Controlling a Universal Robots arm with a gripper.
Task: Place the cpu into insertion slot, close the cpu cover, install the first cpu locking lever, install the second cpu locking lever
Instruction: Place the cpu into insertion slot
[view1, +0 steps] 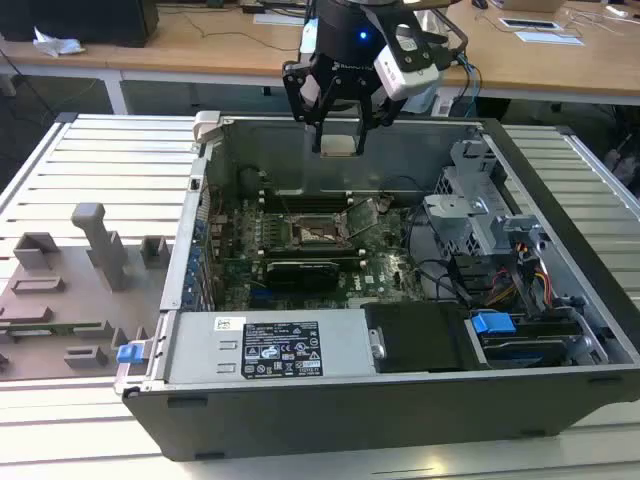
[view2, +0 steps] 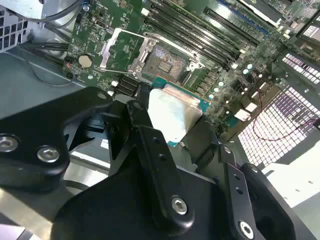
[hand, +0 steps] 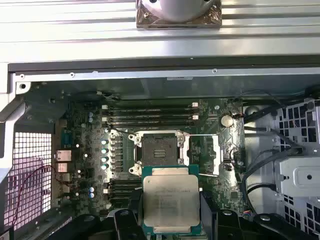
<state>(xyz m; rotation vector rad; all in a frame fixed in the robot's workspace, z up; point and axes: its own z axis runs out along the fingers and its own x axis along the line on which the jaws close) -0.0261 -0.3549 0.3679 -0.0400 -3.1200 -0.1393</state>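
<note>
Above open computer case (view1: 300, 410), hand (view1: 340, 140) clamped on cpu (hand: 171, 197), fingers on opposite edges, chip held flat, well clear of motherboard (hand: 210, 115). Beneath it, insertion slot (hand: 160, 148) with dark centre exposed. Beside slot, cpu cover (hand: 202, 155) swung open. Case stands on slatted counter (view1: 100, 160).

Open computer case (view1: 400, 410), labelled power supply (view1: 340, 345), grey fixture board (view1: 75, 302)

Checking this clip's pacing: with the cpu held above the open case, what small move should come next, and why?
Probably ease the claw down toward the insertion slot, keeping the cpu level. The cpu hangs high above the board, the slot lies bare, and the cpu cover stands open beside it.
</note>
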